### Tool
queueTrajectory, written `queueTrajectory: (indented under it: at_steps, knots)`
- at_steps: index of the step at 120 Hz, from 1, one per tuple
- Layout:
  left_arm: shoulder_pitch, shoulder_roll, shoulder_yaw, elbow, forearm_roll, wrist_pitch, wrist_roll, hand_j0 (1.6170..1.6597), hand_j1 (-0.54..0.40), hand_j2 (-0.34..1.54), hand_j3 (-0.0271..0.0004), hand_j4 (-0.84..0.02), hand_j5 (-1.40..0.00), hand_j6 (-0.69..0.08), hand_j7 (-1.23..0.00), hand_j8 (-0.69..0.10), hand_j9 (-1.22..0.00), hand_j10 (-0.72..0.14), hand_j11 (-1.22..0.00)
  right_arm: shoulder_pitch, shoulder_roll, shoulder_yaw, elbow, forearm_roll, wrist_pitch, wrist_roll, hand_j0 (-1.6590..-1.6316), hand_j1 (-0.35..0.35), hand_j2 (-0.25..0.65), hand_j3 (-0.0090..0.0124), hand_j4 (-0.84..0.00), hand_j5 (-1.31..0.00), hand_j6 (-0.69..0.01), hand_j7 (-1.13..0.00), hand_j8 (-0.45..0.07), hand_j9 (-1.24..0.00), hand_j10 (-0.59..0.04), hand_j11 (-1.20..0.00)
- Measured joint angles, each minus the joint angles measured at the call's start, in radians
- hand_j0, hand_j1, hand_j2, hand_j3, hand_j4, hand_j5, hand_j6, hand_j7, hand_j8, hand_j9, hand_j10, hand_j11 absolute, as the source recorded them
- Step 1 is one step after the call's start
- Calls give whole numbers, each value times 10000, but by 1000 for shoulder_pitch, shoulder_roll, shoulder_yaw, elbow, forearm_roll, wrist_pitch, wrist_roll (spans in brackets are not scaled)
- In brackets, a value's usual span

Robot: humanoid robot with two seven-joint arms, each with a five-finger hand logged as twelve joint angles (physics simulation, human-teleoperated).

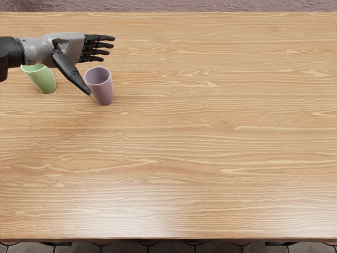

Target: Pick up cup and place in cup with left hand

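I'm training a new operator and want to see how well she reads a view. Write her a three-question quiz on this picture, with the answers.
1. On the wood-grain table, which stands nearer the picture's left edge: the light green tapered cup or the light purple tapered cup?
2. True or false: one cup is already nested inside the other.
3. Fill the gap: the grey-and-black left hand has its fingers extended and holds ____.

Key:
1. The light green tapered cup.
2. False; the cups stand apart.
3. Nothing.
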Motion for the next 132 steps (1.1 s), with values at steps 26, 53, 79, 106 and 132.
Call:
queueTrajectory:
  at_steps: [26, 53, 79, 106, 132]
  knots:
    - [-38, 3, -1, 1, 4, 0, 2, 16581, 3258, 53, 0, -223, -267, -226, -266, -223, -265, -216, -264, -12, 0, -4, 1, 4, 1, -1, -16581, -3491, 1, 0, -4, -1, -5, 0, -4, 0, -3, 0]
    - [-73, -2, -3, 21, 89, 0, 23, 16581, 3258, 52, 0, -226, -267, -230, -266, -226, -265, -219, -264, -18, 0, -6, 1, 5, 1, -1, -16581, -3491, 1, 0, -4, -1, -6, 0, -4, 0, -3, 0]
    - [-109, -33, -3, 66, 193, 0, 62, 16581, 3257, 51, 0, -227, -268, -232, -266, -228, -265, -220, -264, -18, 0, -6, 2, 5, 1, -2, -16581, -3491, 1, 0, -3, -1, -5, 0, -4, 0, -2, 0]
    - [-116, -91, -1, 73, 272, 0, 113, 16581, 3256, 48, 0, -232, -268, -238, -267, -234, -265, -224, -264, -18, 0, -6, 2, 5, 1, -2, -16581, -3491, 1, 0, -4, -1, -6, 0, -4, 0, -3, 0]
    - [-129, -132, 0, 74, 328, 0, 179, 16581, 3255, 47, 0, -232, -268, -238, -267, -234, -265, -224, -265, -18, 0, -6, 2, 5, 1, -2, -16581, -3491, 1, 0, -4, -1, -5, 0, -4, 0, -3, 0]
